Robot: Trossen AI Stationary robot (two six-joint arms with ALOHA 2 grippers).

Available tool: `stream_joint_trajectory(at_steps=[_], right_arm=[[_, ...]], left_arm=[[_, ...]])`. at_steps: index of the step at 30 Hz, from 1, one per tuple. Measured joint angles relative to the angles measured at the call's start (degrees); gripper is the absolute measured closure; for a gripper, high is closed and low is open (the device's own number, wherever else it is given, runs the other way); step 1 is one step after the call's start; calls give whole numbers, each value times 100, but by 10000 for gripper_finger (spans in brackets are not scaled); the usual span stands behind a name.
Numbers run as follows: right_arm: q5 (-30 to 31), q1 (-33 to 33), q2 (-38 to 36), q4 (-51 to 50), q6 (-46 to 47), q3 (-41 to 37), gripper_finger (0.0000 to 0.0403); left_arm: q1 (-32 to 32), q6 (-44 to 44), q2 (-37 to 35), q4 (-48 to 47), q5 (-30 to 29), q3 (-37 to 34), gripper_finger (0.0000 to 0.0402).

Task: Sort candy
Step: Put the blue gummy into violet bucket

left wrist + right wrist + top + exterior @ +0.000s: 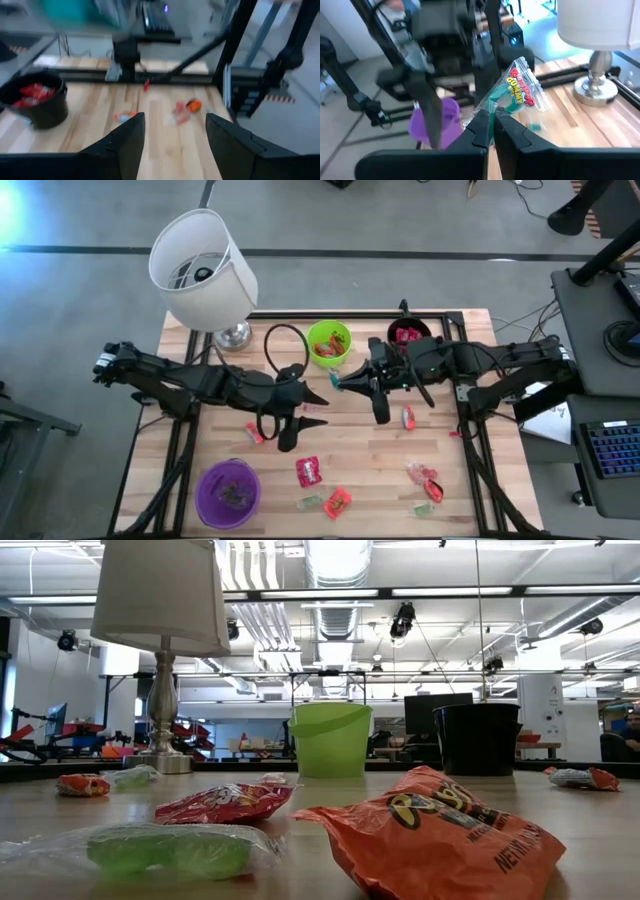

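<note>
Sorting partly done, by the look of it. Red candy already in the black cup [407, 335], orange pieces in the green cup [329, 343], something dark in the purple cup [229, 493]. Right gripper [492, 131] clenched on a clear gummy packet [518, 92], raised near the green cup in the high view. Left gripper [172, 132] half open and empty, above mid-table beside a small red sweet [255, 434]. Still loose on the table [370, 455]: a red packet [309, 471], an orange packet [338, 500], a green sweet [311, 502], a cluster near the right edge [426, 480]. Probably about half left.
</note>
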Motion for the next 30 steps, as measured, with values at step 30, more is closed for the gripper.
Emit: stream_joint_trajectory(at_steps=[30], right_arm=[[-5, 284, 28, -880, -484, 417, 394]], left_arm=[[1183, -516, -105, 1249, 2021, -242, 209]])
